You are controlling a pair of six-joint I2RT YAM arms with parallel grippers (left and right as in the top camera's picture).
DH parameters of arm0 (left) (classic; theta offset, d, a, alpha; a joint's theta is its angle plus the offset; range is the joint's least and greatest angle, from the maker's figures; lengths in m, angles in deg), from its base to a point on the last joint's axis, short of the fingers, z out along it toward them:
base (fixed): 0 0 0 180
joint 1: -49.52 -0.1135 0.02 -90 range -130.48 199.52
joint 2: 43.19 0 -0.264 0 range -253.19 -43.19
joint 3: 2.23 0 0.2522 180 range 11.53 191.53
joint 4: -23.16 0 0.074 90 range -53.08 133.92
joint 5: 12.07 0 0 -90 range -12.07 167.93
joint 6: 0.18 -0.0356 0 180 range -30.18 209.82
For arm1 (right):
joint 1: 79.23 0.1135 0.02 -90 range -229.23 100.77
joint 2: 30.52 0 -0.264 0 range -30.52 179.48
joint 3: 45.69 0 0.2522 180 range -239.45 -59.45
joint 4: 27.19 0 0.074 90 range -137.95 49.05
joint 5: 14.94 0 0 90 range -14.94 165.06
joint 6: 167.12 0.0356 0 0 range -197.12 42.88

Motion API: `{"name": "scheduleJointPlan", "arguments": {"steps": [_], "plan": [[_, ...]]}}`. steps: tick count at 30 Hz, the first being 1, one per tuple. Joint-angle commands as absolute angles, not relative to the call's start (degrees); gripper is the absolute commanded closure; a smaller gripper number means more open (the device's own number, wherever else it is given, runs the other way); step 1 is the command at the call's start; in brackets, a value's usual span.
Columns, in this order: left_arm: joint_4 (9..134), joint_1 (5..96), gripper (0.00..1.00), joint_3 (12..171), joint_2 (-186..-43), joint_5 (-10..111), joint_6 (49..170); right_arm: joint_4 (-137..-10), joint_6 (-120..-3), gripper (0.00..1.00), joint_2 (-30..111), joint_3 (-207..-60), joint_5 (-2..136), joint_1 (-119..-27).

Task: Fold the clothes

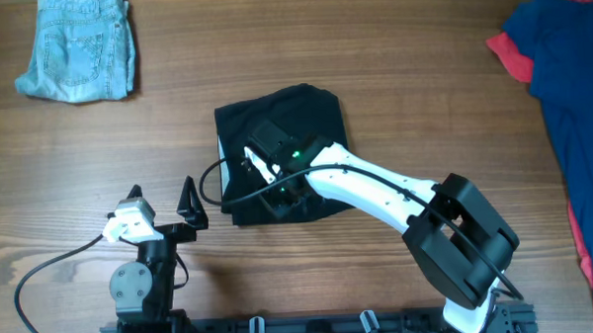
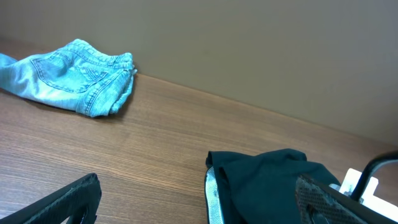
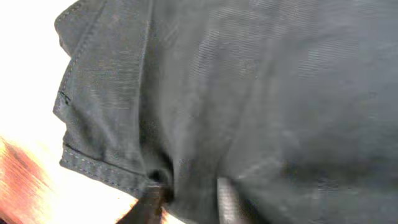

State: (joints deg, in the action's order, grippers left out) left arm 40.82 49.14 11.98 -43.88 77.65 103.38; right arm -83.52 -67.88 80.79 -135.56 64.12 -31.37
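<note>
A black garment (image 1: pixel 295 112) lies folded at the table's middle. My right gripper (image 1: pixel 277 182) is down on its front left part, and in the right wrist view the gripper (image 3: pixel 189 199) is shut on a bunched fold of the dark cloth (image 3: pixel 249 93) near its hemmed edge. My left gripper (image 1: pixel 161 198) stands open over bare wood to the left of the garment, holding nothing. In the left wrist view the gripper (image 2: pixel 199 208) has the black garment (image 2: pixel 267 180) just ahead on its right. Light blue denim shorts (image 1: pixel 78 48) lie folded at the far left corner.
A dark blue garment (image 1: pixel 571 98) is heaped along the right edge with a red one (image 1: pixel 510 55) showing beneath it. The denim shorts (image 2: pixel 78 74) rest close to the wall at the back. The right arm's white link (image 1: pixel 376 188) spans the garment's front right.
</note>
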Motion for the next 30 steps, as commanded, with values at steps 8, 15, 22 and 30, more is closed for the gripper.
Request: {"name": "scheduleJointPlan", "arguments": {"steps": [8, 15, 22, 30], "plan": [[41.11, 48.92, 0.0, 11.85, -43.4, 77.81, 102.2, -81.68, -64.17, 0.96, 77.62, -136.48, 50.35, -31.02], [41.11, 48.92, 0.0, 11.85, -43.4, 77.78, 102.2, -82.32, -60.02, 0.13, 76.66, -135.91, 48.98, -29.73], [41.11, 48.94, 0.0, 11.85, -43.4, 77.78, 102.2, -86.17, -54.14, 0.0, 62.34, -136.33, 56.52, -39.81], [41.11, 48.92, 0.0, 11.85, -43.4, 77.78, 102.2, -103.43, -57.44, 0.0, 41.03, -136.33, 62.0, -68.12]]}}
